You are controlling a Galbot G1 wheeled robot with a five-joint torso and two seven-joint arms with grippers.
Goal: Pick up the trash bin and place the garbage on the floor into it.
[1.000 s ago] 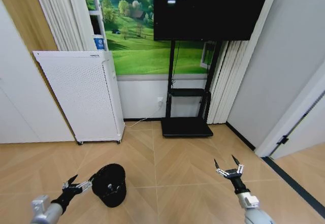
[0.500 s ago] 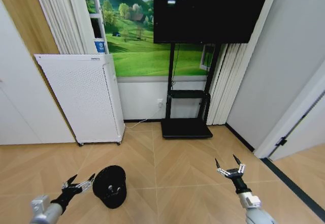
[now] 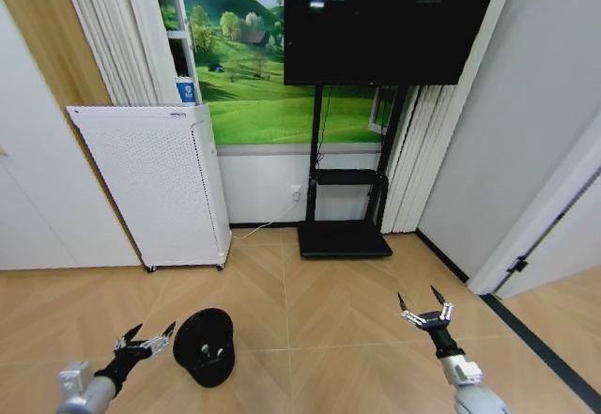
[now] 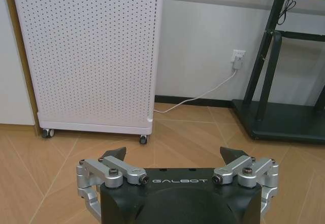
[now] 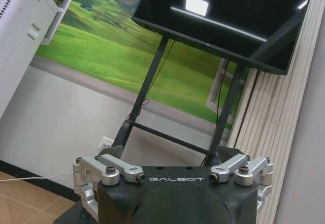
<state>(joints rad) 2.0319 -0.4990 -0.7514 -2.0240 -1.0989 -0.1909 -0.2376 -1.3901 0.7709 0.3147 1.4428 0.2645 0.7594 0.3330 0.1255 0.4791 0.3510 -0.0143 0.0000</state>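
Herringbone wood flooring, the floor (image 3: 310, 301), ran from the robot up to a wall with a green landscape mural. On it, low and left of centre in the head view, sat the trash bin (image 3: 206, 345), a small round black bin with its dark liner showing at the mouth. Just beside it, on its left and not touching, the left gripper (image 3: 144, 342) hovered with its jaws spread wide and holding nothing. Well apart on the right, the right gripper (image 3: 424, 309) hung over bare floor, its jaws likewise wide open and empty. Farther back stood a white perforated cabinet on casters (image 3: 155, 184) by the wall and a black TV stand (image 3: 345, 231) carrying a dark screen (image 3: 380, 20).
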